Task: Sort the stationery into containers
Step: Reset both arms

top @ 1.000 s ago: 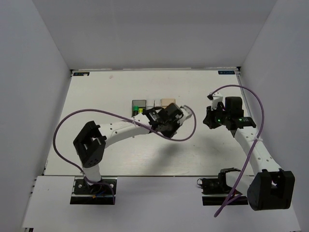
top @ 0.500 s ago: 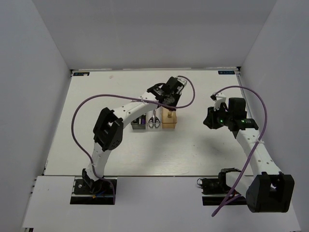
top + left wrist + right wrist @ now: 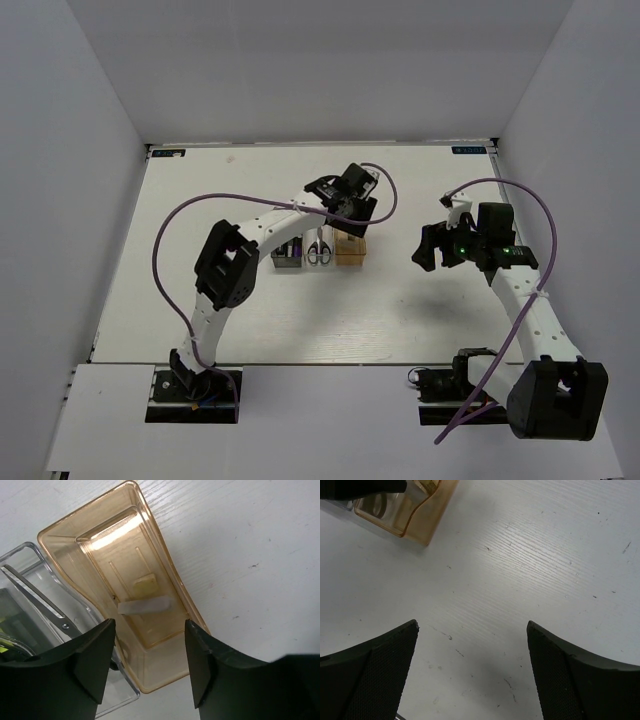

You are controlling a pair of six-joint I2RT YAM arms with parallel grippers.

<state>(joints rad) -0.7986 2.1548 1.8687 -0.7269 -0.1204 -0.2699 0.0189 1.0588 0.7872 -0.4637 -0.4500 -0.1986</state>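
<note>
Three containers stand in a row: a dark grey one (image 3: 287, 257), a clear one (image 3: 318, 252) with black-handled scissors (image 3: 318, 256) in it, and an orange-tan one (image 3: 350, 252). In the left wrist view the orange-tan container (image 3: 165, 575) holds a grey eraser block (image 3: 144, 606) and a tiny tan block (image 3: 146, 584). The scissor blades (image 3: 40, 605) lie in the clear container (image 3: 30, 565). My left gripper (image 3: 149, 625) hovers open just above the orange-tan container, with nothing between its fingers. My right gripper (image 3: 472, 625) hangs wide open and empty over bare table, right of the row.
A corner of the orange-tan container (image 3: 415, 522) shows at the top left of the right wrist view. White walls close in the table (image 3: 200, 200) on three sides. Purple cables loop over both arms.
My left arm swung from in front of the containers to reach over them from behind, and its jaws opened. My right gripper went from shut to wide open and shifted slightly left.
</note>
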